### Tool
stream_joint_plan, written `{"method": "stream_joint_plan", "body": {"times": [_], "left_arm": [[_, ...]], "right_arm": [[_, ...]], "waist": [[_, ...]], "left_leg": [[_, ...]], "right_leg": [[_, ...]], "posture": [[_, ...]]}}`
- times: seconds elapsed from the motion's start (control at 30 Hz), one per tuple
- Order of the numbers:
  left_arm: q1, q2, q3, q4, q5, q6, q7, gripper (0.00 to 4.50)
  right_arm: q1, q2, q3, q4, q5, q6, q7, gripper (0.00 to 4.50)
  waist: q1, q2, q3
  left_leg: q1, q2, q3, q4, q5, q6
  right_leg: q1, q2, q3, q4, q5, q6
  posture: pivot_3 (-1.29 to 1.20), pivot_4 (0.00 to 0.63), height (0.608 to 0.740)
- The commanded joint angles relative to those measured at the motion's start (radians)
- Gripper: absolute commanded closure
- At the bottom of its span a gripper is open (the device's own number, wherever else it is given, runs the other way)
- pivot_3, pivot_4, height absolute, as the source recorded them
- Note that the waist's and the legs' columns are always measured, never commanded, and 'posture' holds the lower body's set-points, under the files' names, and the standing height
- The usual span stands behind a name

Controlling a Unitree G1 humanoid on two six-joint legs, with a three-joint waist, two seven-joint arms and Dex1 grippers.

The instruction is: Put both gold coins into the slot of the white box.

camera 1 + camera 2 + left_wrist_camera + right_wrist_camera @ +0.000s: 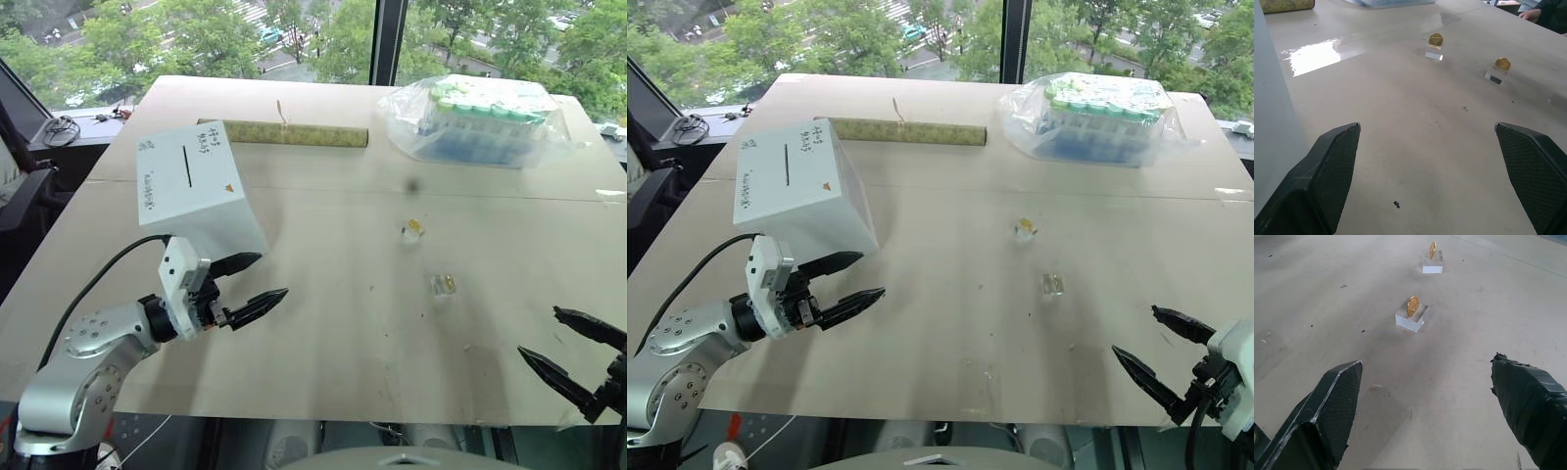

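- Looking down over my two arms, I see the table with the white box at its left side, slanted face up, and the black slot running along that face beside black handwriting and a small gold triangle mark.
- My left gripper hovers just in front of the box's near corner, over the table, with its black fingers spread wide and nothing between them.
- My right gripper hangs at the table's near right edge, its fingers likewise spread apart and empty.
- Both gold coins sit well apart from the box, near the middle of the table: the farther coin and the nearer coin, neither one in the slot.
- From the right wrist camera, each coin stands on edge in a small clear holder, the nearer coin ahead of my fingers and the farther one beyond it.
- From the left wrist camera I see both coins face on, one and the other, with bare tabletop between them and my fingers.
- At the far side lies a long greenish roll, and to its right a clear bag of green-capped tubes.
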Motion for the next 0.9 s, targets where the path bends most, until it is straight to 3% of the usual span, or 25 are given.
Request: {"method": "stream_joint_plan", "body": {"times": [0.03,0.1,0.23,0.33,0.43,0.63,0.9], "left_arm": [[-0.079,0.006,-0.043,-0.051,-0.029,0.014,-0.004,0.00],[-0.155,0.005,-0.120,-0.069,-0.041,0.024,-0.033,0.00],[-0.210,0.017,-0.182,-0.074,-0.049,0.033,-0.084,0.00],[-0.243,0.016,-0.205,-0.072,-0.061,0.033,-0.105,0.00],[-0.254,0.025,-0.222,-0.074,-0.056,0.022,-0.136,0.00],[-0.280,0.035,-0.254,-0.092,-0.052,0.023,-0.160,0.00],[-0.300,0.033,-0.254,-0.096,-0.065,0.049,-0.132,0.00]], "right_arm": [[-0.057,-0.004,0.073,-0.084,-0.052,0.090,-0.144,0.04],[-0.154,-0.042,0.175,-0.183,-0.036,0.253,-0.315,0.04],[-0.378,-0.051,0.305,-0.207,0.052,0.476,-0.508,0.04],[-0.501,-0.035,0.379,-0.207,0.105,0.593,-0.601,0.86],[-0.583,-0.030,0.445,-0.211,0.107,0.684,-0.670,2.20],[-0.767,0.045,0.544,-0.133,0.107,0.816,-0.772,2.20],[-0.841,0.062,0.577,-0.093,0.057,0.897,-0.809,2.20]], "waist": [[0.000,0.000,0.000],[0.001,-0.002,-0.001],[-0.004,0.001,-0.002],[-0.001,-0.001,-0.001],[0.002,-0.001,-0.001],[-0.003,-0.001,-0.001],[-0.001,-0.001,-0.001]], "left_leg": [[0.000,0.000,0.000,0.000,0.000,0.000],[0.000,0.000,0.000,0.000,0.000,0.000],[0.002,-0.001,0.002,0.002,0.000,0.000],[0.000,-0.002,0.001,0.002,0.003,0.005],[-0.001,-0.005,-0.001,0.000,0.003,0.005],[-0.001,-0.006,-0.001,0.002,0.003,0.005],[-0.001,-0.006,-0.001,0.003,0.003,0.005]], "right_leg": [[0.000,0.000,0.000,0.000,0.000,0.000],[0.000,0.000,0.000,0.000,0.000,0.000],[0.001,0.000,0.002,0.000,0.003,-0.004],[0.000,0.007,0.003,0.000,0.005,-0.008],[0.000,0.008,0.002,0.000,0.005,-0.008],[0.000,0.008,0.003,0.000,0.003,-0.005],[0.000,0.008,0.003,0.001,0.004,-0.005]], "posture": [[0.00,0.150,0.740],[0.00,0.150,0.740],[0.00,0.150,0.740],[0.00,0.150,0.740],[0.00,0.150,0.740],[0.00,0.150,0.740],[0.00,0.150,0.740]]}}
